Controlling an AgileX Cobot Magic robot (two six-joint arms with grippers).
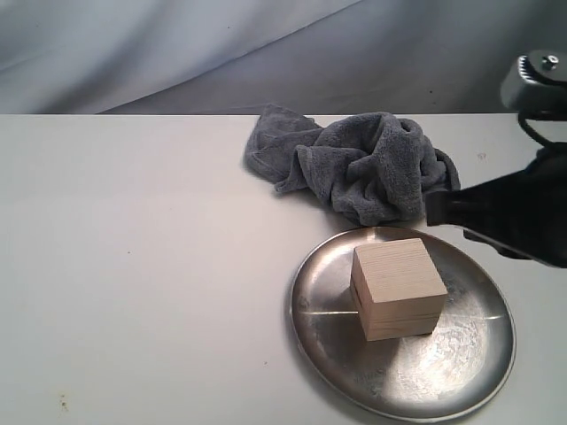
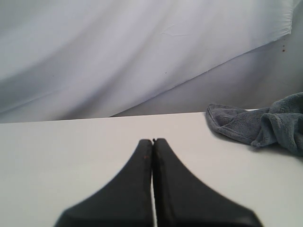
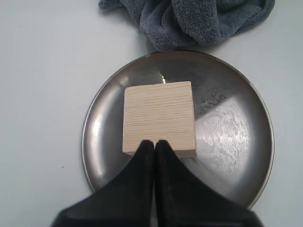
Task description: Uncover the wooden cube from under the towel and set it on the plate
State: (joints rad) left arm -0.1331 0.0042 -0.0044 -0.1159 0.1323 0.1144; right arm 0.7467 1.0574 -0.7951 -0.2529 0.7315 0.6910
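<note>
The cube [image 1: 398,288] sits on the plate [image 1: 465,359], with the towel [image 1: 363,164] bunched just beside it. The left end effector [image 2: 152,141] and right end effector [image 3: 154,142] are pressed together.

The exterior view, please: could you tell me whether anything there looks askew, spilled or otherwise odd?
Nothing stands out. The wooden cube sits flat and upright on the plate, and the towel lies crumpled on the table at the plate's far rim.
</note>
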